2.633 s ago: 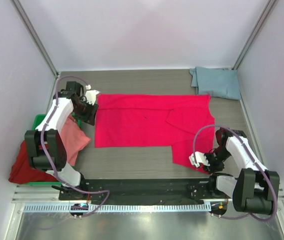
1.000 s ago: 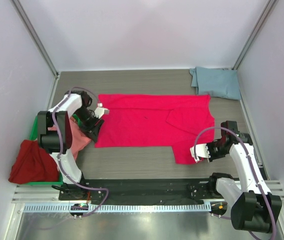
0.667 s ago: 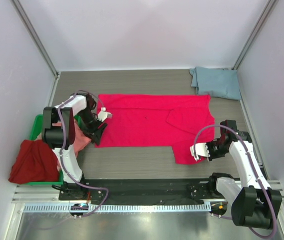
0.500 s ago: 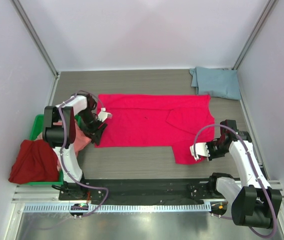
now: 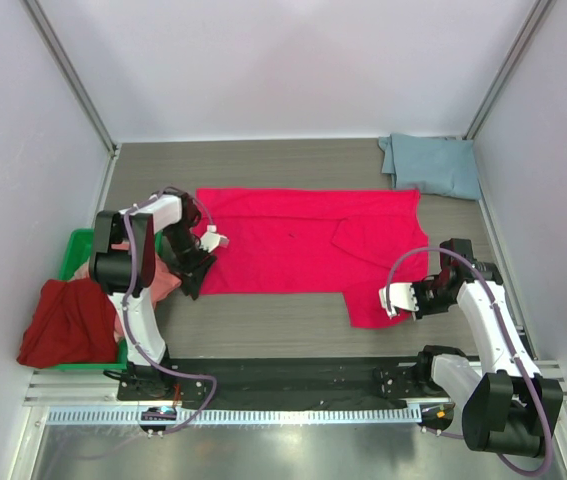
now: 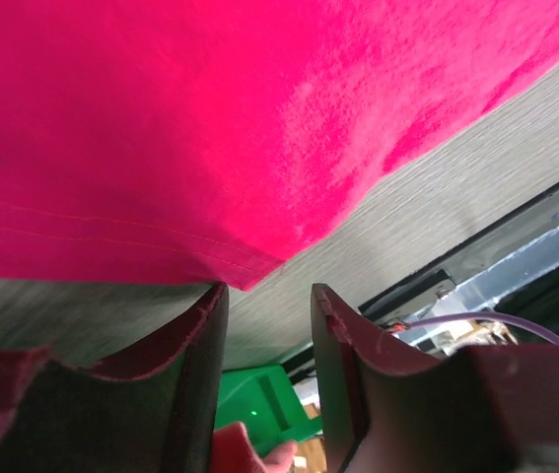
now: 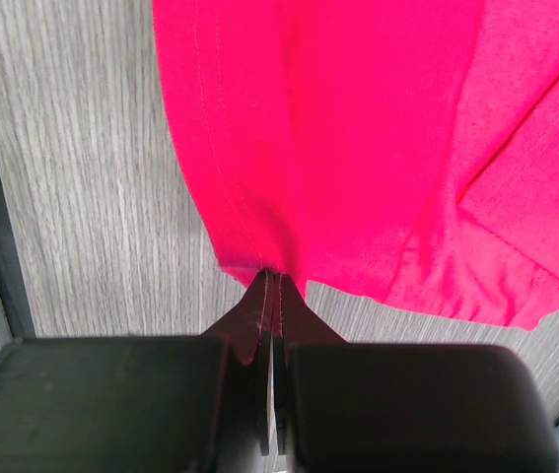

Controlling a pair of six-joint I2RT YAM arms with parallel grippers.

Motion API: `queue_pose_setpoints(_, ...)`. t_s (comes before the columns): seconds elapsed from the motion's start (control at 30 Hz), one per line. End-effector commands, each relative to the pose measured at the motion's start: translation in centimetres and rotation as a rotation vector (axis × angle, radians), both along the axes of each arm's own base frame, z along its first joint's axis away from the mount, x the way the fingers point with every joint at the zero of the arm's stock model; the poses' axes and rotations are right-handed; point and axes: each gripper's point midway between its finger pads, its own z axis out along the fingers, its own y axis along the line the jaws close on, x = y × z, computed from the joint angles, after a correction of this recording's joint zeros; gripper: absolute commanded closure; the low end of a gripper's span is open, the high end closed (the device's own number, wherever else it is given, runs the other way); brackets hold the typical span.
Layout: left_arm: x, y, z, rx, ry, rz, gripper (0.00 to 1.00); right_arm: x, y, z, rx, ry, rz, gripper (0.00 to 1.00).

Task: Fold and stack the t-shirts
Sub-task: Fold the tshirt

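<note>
The crimson-pink t-shirt (image 5: 293, 240) lies spread flat across the table, with one part folded over at its right. My left gripper (image 5: 193, 283) is open at the shirt's front-left corner. In the left wrist view that corner (image 6: 249, 281) sits just beyond the gap between the fingers (image 6: 175, 365), with nothing held. My right gripper (image 5: 411, 300) is shut on the shirt's hem at its front right, and the pinch shows in the right wrist view (image 7: 271, 274). The blue-grey t-shirt (image 5: 433, 165) lies folded at the back right. The dark red t-shirt (image 5: 63, 322) and the salmon pink t-shirt (image 5: 161, 282) lie at the left.
The green plastic bin (image 5: 75, 250) stands at the table's left edge under the salmon and dark red shirts, and it shows in the left wrist view (image 6: 269, 399). A black rail (image 5: 283, 375) runs along the near edge. Walls enclose the table.
My left gripper has moved from the shirt's back-left corner toward me to its front-left corner. My right gripper has stayed at the front-right hem, and the flap there has drawn back slightly.
</note>
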Motion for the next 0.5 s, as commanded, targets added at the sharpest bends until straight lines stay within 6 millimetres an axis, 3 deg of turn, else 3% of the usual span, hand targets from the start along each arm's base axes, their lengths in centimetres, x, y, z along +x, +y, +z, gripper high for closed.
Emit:
queue_pose_setpoints(0.0,0.5,0.4,-1.4,0.033,-0.028,-0.01,0.62,0.7,0.2,0.6,0.013,-0.032,-0.001,0.99)
queue_pose_setpoints(0.23,1.4,0.4,-2.5,0.063,-0.042,0.03,0.67,0.7,0.1,0.8,0.007,-0.045,-0.022,0.99)
queue_pose_setpoints(0.47,3.1,-0.3,-2.4,0.078,-0.084,0.041,0.6,0.5,0.0,1.0,0.006,-0.055,-0.044,0.99)
